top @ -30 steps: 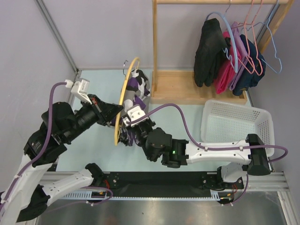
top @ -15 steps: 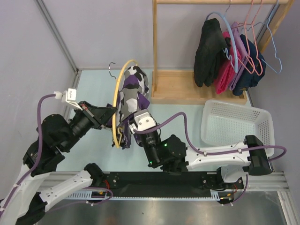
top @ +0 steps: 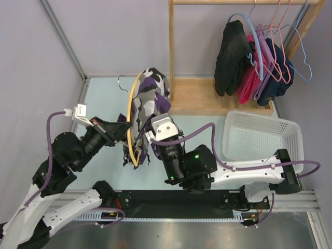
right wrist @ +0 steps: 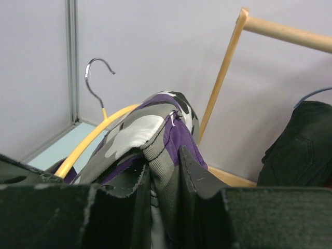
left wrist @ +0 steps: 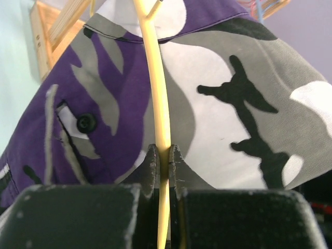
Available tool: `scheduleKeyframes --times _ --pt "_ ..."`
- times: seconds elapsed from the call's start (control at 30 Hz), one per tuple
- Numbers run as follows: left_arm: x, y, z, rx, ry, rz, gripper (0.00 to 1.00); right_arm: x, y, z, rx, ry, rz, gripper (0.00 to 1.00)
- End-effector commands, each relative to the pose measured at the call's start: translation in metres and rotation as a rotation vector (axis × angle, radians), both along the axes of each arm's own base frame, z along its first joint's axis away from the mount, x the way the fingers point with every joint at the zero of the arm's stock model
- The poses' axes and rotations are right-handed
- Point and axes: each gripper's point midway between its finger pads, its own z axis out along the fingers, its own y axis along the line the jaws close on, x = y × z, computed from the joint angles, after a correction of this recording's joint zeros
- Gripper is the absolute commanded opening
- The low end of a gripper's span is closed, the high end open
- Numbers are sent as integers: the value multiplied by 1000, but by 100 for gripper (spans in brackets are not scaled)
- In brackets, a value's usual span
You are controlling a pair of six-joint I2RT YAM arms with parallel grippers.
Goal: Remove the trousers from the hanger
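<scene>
The camouflage trousers (top: 148, 98), purple, grey, white and black, hang over a yellow hanger (top: 130, 116) held up in the air above the table. My left gripper (top: 124, 128) is shut on the hanger's yellow bar (left wrist: 158, 104), with the trousers (left wrist: 228, 104) draped right behind it. My right gripper (top: 154, 130) is shut on a fold of the trousers (right wrist: 163, 150); the hanger's arm (right wrist: 88, 142) and metal hook (right wrist: 96, 78) show to its left.
A wooden rack (top: 207, 101) stands at the back right with several garments (top: 254, 62) on coloured hangers. A white basket (top: 262, 137) sits on the table at the right. A metal frame post (top: 62, 39) runs along the left.
The right arm has lifted the trousers up and away from the table. The right gripper has moved up and right with the cloth; the left arm has moved down a little.
</scene>
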Motion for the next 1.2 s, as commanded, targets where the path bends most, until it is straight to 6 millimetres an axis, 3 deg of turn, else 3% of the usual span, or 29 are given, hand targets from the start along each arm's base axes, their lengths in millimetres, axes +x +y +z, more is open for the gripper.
scheduleKeyframes --times 0.0,0.27,0.33,0.57,0.9,1.03,1.1,1.17 --pt "7 21 -23 80 23 102 0 -9 -77 117 381 -126 50 0" --pt "13 10 -42 101 72 90 0 -20 -87 140 466 -86 211 0" --pt "17 8 -42 101 79 92 0 -22 -99 146 495 -92 231 0" --pt "17 9 -62 130 107 98 0 -18 -134 168 506 -120 163 0" --pt "12 31 -88 217 129 156 0 -10 -156 180 396 -115 56 0" --pt "9 40 -91 237 126 180 0 -5 -169 161 322 -90 -7 0" --pt "7 45 -84 232 108 185 1 2 -179 140 310 -43 -69 0" --pt "5 44 -78 229 92 173 0 10 -189 107 246 5 -139 0"
